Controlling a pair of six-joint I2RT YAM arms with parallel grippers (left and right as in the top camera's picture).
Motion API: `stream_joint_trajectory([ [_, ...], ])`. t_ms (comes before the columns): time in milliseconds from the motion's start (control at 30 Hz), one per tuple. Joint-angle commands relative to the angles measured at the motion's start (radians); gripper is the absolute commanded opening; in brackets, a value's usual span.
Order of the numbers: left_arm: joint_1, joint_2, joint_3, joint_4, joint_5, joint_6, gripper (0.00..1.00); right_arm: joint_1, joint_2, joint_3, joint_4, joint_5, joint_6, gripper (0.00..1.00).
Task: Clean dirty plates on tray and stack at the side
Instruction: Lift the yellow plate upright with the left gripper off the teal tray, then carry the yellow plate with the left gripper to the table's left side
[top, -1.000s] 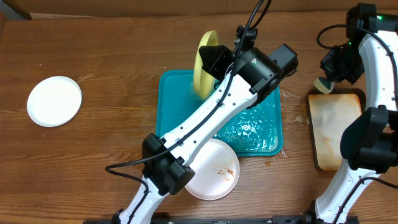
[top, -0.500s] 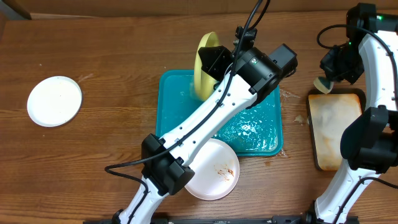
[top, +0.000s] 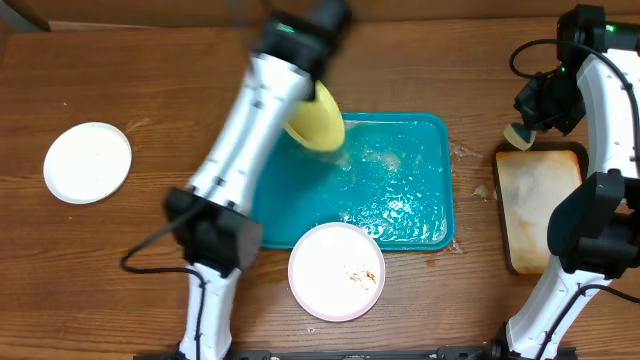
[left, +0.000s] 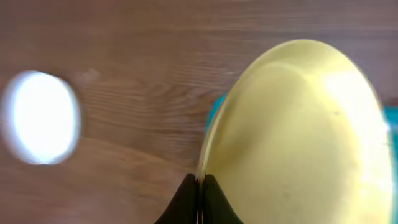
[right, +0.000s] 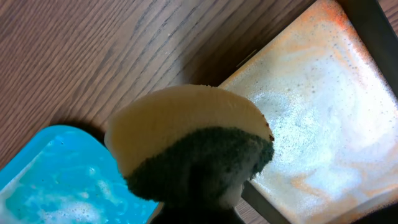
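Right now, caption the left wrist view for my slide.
Left gripper pinching the rim of the yellow-green plate, white plate blurred on the table.

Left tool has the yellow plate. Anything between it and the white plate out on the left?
Nothing visible. The left tool grips the yellow plate by its rim, and only bare table lies between it and the white plate.
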Motion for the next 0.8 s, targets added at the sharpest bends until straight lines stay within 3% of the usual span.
stream_joint_trajectory([
  [0, 0.168, -0.094, 0.019, 0.061, 0.454, 0.071, 0.05, -0.004, -0.045, 0.000, 0.001, -0.001, 0.000, 0.04],
  [167, 0.430, -0.111, 0.019, 0.069, 0.604, 0.138, 0.05, -0.004, -0.045, 0.000, -0.013, -0.002, -0.001, 0.04],
  [533, 0.830, -0.111, 0.002, -0.014, 0.624, 0.243, 0.05, -0.004, -0.045, 0.000, -0.043, -0.002, -0.005, 0.04],
  [767, 1.023, -0.126, -0.245, 0.098, 0.765, 0.283, 0.05, -0.004, -0.045, 0.000, -0.047, -0.012, -0.005, 0.04],
])
